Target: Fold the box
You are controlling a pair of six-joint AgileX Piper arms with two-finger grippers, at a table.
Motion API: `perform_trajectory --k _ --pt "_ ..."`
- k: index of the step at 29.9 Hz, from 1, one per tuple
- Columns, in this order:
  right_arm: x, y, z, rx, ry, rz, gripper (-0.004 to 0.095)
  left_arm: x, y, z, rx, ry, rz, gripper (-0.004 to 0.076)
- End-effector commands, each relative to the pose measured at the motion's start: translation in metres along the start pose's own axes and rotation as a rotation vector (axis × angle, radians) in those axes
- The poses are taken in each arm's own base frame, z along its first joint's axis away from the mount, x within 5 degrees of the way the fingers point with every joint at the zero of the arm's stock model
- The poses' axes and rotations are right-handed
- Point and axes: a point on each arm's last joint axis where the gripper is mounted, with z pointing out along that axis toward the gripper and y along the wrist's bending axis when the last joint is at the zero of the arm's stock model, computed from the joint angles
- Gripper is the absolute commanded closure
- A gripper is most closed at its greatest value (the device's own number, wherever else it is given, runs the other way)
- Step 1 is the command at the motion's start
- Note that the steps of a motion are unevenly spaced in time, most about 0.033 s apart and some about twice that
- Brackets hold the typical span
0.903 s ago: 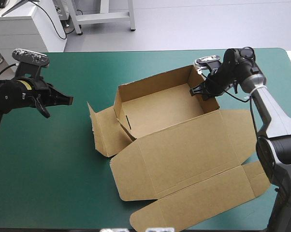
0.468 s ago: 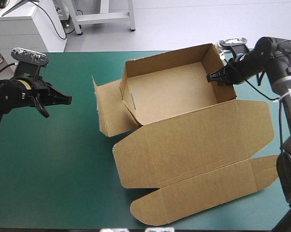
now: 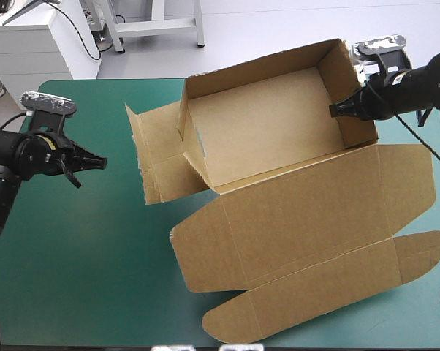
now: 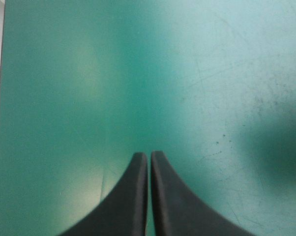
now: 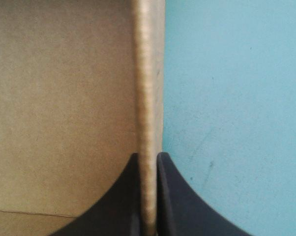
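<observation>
From above, you had the box across the middle and right of the counter, its right end lifted well clear. Its tray end, walls raised, sat toward the far edge, and the lid stretched flat toward the near edge with rounded tabs. A side flap stood loose off the tray's left end. Your right claw pinched the right wall. Your left claw hung well apart from the board, over bare teal-green cover.

Through the left wrist, that claw's black fingers met in a point on nothing, above scuffed matte cover.

Through the right wrist, the fingers were all but closed on the wall's thin top edge, with plain brown board on one side and cover on the other.

The risk, as I judge it: smooth, stiff board held at one narrow spot could slide out or crease there. With nothing steadying the far end, the tray might swing and the loose flap splay.
</observation>
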Motion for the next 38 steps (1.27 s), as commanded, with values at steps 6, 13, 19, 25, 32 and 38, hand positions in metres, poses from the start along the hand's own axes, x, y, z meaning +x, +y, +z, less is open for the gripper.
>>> perform_trajectory --k 6,13,19,25,32,38 --pt "-0.001 0.014 -0.046 -0.015 -0.123 -0.017 0.0929 0.008 -0.009 0.028 0.097 -0.139 -0.126 0.0715" --pt "-0.001 0.017 -0.048 -0.041 -0.134 -0.007 0.0929 0.007 -0.025 0.041 0.363 -0.166 -0.142 0.0715" --pt "-0.001 0.018 -0.047 -0.046 -0.133 -0.005 0.0929 -0.001 -0.048 0.031 0.658 -0.225 -0.154 0.0715" --pt "0.004 0.016 -0.038 -0.052 -0.099 0.006 0.0929 -0.008 -0.063 0.013 0.913 -0.320 -0.158 0.0715" --pt "0.009 0.013 -0.022 -0.068 -0.070 0.043 0.0929 -0.010 -0.072 -0.005 1.132 -0.371 -0.134 0.0715" --pt "0.008 0.015 -0.020 -0.095 -0.081 0.053 0.0926 -0.007 -0.076 -0.011 1.213 -0.345 -0.116 0.0715"
